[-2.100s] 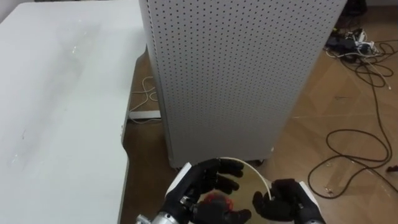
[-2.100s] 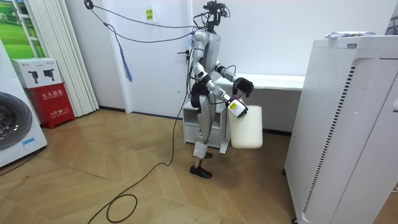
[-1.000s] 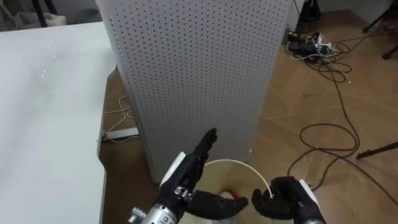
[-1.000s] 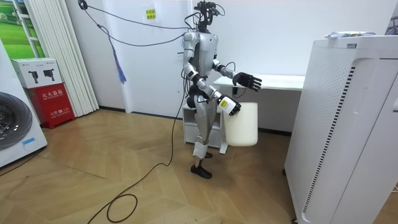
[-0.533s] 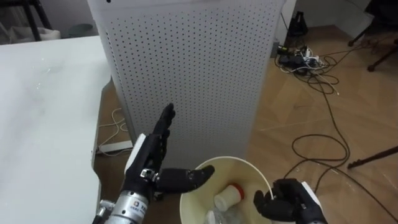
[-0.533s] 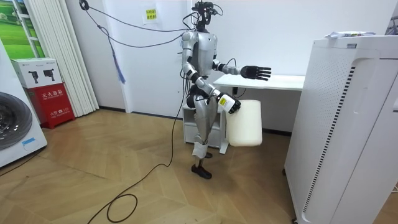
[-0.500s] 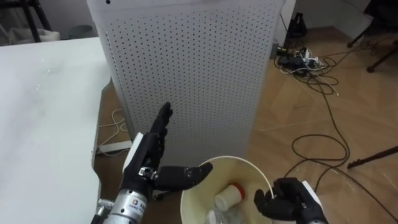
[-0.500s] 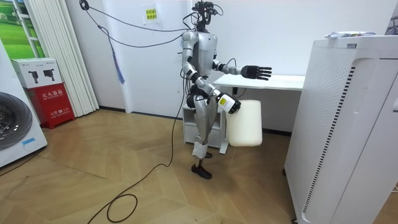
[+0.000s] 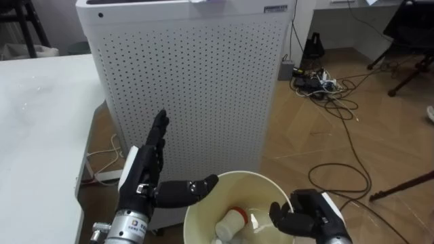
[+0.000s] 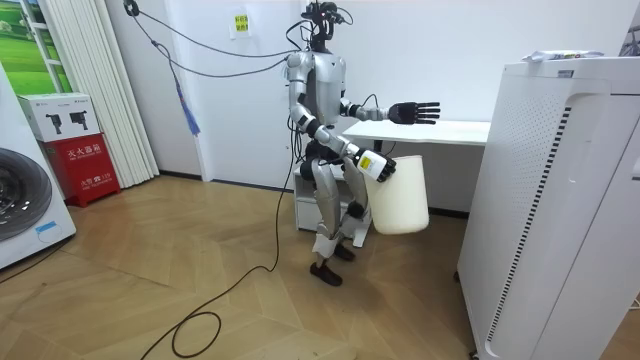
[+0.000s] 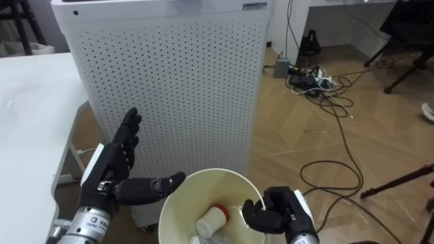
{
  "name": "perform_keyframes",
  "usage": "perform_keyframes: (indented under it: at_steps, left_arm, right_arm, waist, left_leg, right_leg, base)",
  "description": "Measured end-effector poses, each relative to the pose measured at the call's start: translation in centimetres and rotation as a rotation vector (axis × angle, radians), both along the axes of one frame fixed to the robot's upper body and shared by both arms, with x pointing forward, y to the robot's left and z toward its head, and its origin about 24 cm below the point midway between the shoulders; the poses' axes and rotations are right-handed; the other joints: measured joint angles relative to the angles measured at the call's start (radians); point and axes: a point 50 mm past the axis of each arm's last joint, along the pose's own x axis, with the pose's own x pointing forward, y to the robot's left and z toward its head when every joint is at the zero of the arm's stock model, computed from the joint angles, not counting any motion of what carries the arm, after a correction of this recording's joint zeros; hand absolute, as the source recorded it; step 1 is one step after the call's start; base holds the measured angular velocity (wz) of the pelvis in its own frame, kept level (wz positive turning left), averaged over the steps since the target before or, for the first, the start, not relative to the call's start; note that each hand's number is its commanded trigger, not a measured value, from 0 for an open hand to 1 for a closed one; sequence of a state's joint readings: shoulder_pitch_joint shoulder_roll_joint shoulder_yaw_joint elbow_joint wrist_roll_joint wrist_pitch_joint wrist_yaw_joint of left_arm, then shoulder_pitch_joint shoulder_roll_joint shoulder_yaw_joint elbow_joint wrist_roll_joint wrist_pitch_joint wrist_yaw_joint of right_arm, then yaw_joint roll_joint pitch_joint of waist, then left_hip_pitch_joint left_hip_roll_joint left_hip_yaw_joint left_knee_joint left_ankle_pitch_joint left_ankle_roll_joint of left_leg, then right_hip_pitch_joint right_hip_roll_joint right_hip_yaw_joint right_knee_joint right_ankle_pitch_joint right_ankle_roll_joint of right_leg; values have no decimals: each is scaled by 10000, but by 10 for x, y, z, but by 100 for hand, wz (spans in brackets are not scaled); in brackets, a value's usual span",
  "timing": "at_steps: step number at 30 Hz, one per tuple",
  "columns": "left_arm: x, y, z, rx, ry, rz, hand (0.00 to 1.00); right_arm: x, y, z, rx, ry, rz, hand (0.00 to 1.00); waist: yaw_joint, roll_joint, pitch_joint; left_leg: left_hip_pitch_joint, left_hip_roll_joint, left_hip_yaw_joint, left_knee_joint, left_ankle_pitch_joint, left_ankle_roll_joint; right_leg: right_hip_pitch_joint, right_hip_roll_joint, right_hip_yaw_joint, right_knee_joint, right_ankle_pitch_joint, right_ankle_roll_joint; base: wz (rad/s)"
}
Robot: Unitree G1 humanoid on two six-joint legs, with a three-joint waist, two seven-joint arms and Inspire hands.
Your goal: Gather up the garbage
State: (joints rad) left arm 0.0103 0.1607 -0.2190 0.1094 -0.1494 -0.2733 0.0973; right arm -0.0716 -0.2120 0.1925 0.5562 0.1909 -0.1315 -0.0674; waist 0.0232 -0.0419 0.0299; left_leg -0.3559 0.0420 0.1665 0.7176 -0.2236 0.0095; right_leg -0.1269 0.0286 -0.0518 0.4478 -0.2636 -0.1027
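We are noting the right robot hand [image 9: 302,215] clasping the bin [image 9: 251,177] rim, bottle [image 9: 230,220] inside; left robot hand [image 9: 146,173] hovering flat, empty. We judge: carrying step; next, seeking further garbage.

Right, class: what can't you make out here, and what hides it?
Left eye view: lower contents of the cream plastic bin, under the white bottle, cut off by the bottom edge; in the room view its wall hides them.
Room view: items atop the tall white perforated cabinet are too small.
Left eye view: the floor's cable tangle is too small to sort.
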Motion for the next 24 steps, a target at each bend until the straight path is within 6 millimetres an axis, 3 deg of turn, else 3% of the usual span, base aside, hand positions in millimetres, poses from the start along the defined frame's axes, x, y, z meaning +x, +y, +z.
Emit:
perform_keyframes:
  at_steps: [1, 2, 3, 5, 6, 7, 8, 9, 10, 11, 12, 13, 14, 15, 16, 17, 18, 20, 22, 24]
  left_arm:
    - [0, 0, 0, 14, -5, 9, 0]
    - [0, 2, 0, 52, -2, 25, 0]
    - [-1, 3, 0, 93, -8, 46, 0]
    - [-2, 4, -1, 95, -31, 119, 0]
    - [-1, 5, 0, 99, -72, 115, 0]
    - [-2, 5, 0, 104, -62, 125, 0]
    - [-2, 5, -1, 122, -50, 128, 0]
    - [-2, 5, -1, 123, -46, 128, 0]
    - [-2, 5, -1, 111, -35, 124, 0]
    - [-2, 6, -1, 95, -37, 143, 0]
    - [-1, 7, 0, 127, -103, 170, 0]
    - [0, 7, 1, 120, -148, 166, 0]
    - [1, 5, 4, 103, -272, 106, 0]
    - [3, 4, 7, 64, -447, 62, 0]
    - [2, 3, 8, 37, -548, -6, 0]
    - [-9, -2, 3, 41, -633, -286, 0]
    - [-17, -8, 1, 158, -740, -601, 0]
    - [-19, -9, 1, 335, -877, -630, 0]
    - [-19, -1, 4, 313, -993, -57, 0]
    - [-17, 9, 5, 305, -1006, 602, 0]
  right_arm:
    - [0, -2, 0, -91, 1, -36, 100]
    - [-2, -3, -1, -120, 44, -46, 100]
    - [-4, -2, -3, -119, 144, 13, 100]
    - [-10, 1, -7, -37, 342, 262, 100]
    - [-14, 1, -8, 12, 400, 319, 100]
    - [-16, 1, -9, 38, 453, 340, 100]
    - [-19, 0, -11, 35, 549, 366, 100]
    - [-18, -2, -10, -26, 547, 355, 100]
    - [-18, -3, -10, -74, 523, 336, 100]
    - [-17, -5, -8, -131, 468, 298, 100]
    - [-16, -4, -8, -138, 417, 241, 100]
    - [-16, -4, -7, -151, 396, 219, 100]
    - [-15, -5, -6, -179, 343, 131, 100]
    - [-14, -5, -5, -181, 268, 32, 100]
    - [-14, -5, -4, -192, 214, 3, 100]
    - [-13, -7, -4, -259, 178, -146, 100]
    - [-14, -9, -3, -369, 160, -321, 100]
    - [-11, -9, -1, -444, 36, -402, 100]
    - [-10, -11, 0, -517, 28, -316, 100]
    - [-13, -3, -4, -496, 204, 223, 100]
  waist:
    - [85, 16, -9]
    - [215, 79, -49]
    - [388, 154, -94]
    - [574, 217, -157]
    - [609, 204, -225]
    - [615, 127, -263]
    - [600, 20, -306]
    - [625, -85, -285]
    - [657, -112, -283]
    - [709, -149, -262]
    - [697, -231, -236]
    - [650, -264, -215]
    - [641, -315, -183]
    - [620, -373, -149]
    - [615, -405, -129]
    - [648, -400, -118]
    - [713, -358, -96]
    - [733, -321, -79]
    - [791, -116, 26]
    - [641, 55, 71]
  left_leg:
    - [-162, -187, -10, -687, 136, -128]
    - [-369, -425, -46, -2101, 569, -202]
    - [-419, -519, -153, -3463, 1031, -172]
    - [-344, -534, -405, -4845, 1412, -215]
    - [-343, -536, -604, -5054, 1788, -51]
    - [-332, -561, -547, -4879, 2146, 51]
    - [-278, -596, -361, -4556, 2595, 321]
    - [-215, -679, -134, -4182, 2704, 487]
    - [-211, -729, -28, -3944, 2679, 599]
    - [-225, -761, 261, -3340, 2460, 983]
    - [-263, -938, 386, -2752, 1857, 1154]
    - [-263, -1046, 415, -2512, 1592, 1198]
    - [-259, -1187, 546, -2087, 1099, 1280]
    - [-228, -1290, 720, -1697, 670, 1448]
    - [-187, -1359, 751, -1515, 466, 1486]
    - [-57, -1430, 744, -1270, 130, 1560]
    - [146, -1400, 733, -1176, -124, 1608]
    - [359, -1360, 544, -1275, -300, 1635]
    - [471, -1220, 265, -1338, -371, 1589]
    - [719, -1075, 124, -1569, -387, 1523]
  right_leg:
    - [9, 38, 151, -3, -22, -29]
    - [75, 147, 342, 9, -58, -174]
    - [236, 267, 429, 45, -205, -176]
    - [521, 414, 475, 310, -608, -202]
    - [616, 463, 492, 584, -1038, -208]
    - [696, 429, 555, 718, -1268, -174]
    - [940, 338, 609, 772, -1604, -75]
    - [1189, 107, 587, 766, -1875, 87]
    - [1299, -50, 508, 766, -1993, 173]
    - [1518, -360, 371, 771, -2238, 364]
    - [1721, -720, 69, 901, -2474, 616]
    - [1785, -898, -117, 1109, -2579, 782]
    - [1565, -1297, -452, 2168, -2645, 1003]
    - [1090, -1707, -737, 3631, -2423, 1382]
    - [851, -1903, -810, 4350, -2167, 1509]
    - [493, -2165, -878, 5444, -1402, 1619]
    - [164, -2242, -917, 6188, -448, 1641]
    - [-247, -2321, -1067, 6900, 197, 1685]
    - [-871, -2383, -1299, 6980, -154, 1627]
    - [-1548, -2349, -1251, 5779, -619, 1561]
  base:
    - [-17]
    - [-29]
    - [-37]
    - [-40]
    - [-26]
    - [-8]
    - [-12]
    - [-17]
    - [-39]
    - [-37]
    - [-28]
    - [-7]
    - [0]
    - [0]
    - [13]
    - [28]
    - [42]
    - [50]
    - [26]
    - [4]
